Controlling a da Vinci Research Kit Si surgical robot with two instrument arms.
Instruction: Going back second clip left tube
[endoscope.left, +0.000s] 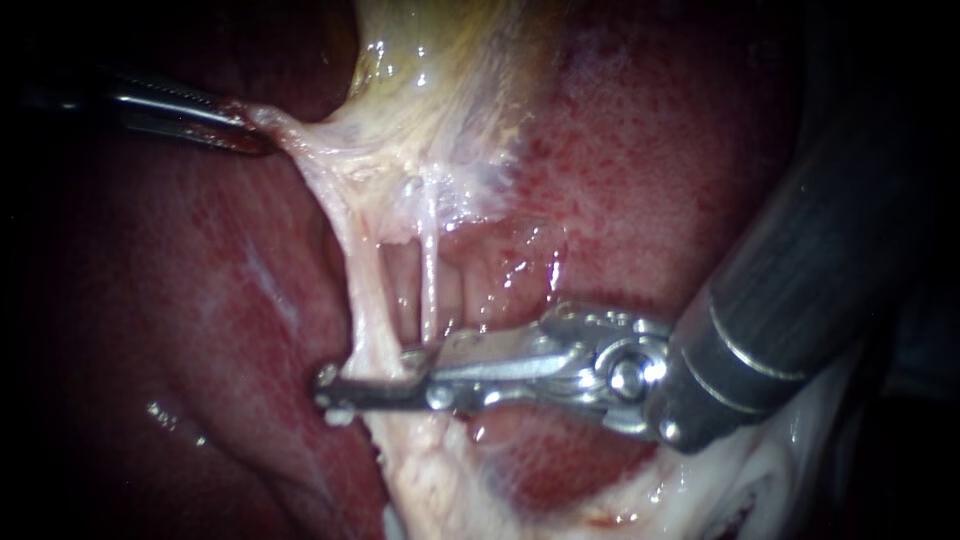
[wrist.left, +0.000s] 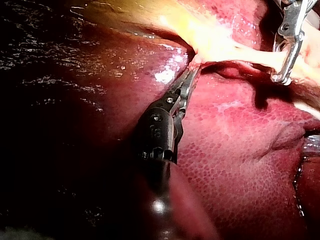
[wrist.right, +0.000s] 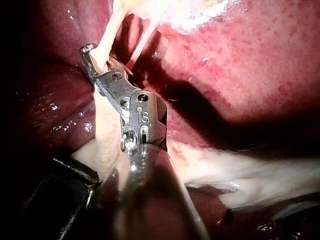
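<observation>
- Lower right of the frame, nearest the camera: the thick shaft of the right instrument (endoscope.left: 365, 372) reaches leftward across the field. Its end effector is closed, with one jaw on either side of the left tube (endoscope.left: 362, 300), low on its length.
- The right wrist view agrees: the tube is pinched between the closed jaws. Judging by the task, they have yet to open so the tool can draw back off the tube without dragging it.
- Whether a clip sits on the tube at this spot cannot be made out.
- Just to the right, a thinner tube (endoscope.left: 430, 270) stands apart from the left one.
- Upper left, farther back: the left instrument (endoscope.left: 245, 135) has its end effector clenched on pale tissue (endoscope.left: 330, 160) and draws it leftward, probably to hold both tubes taut and spread.
- Behind everything lies the red liver (endoscope.left: 680, 150).
</observation>
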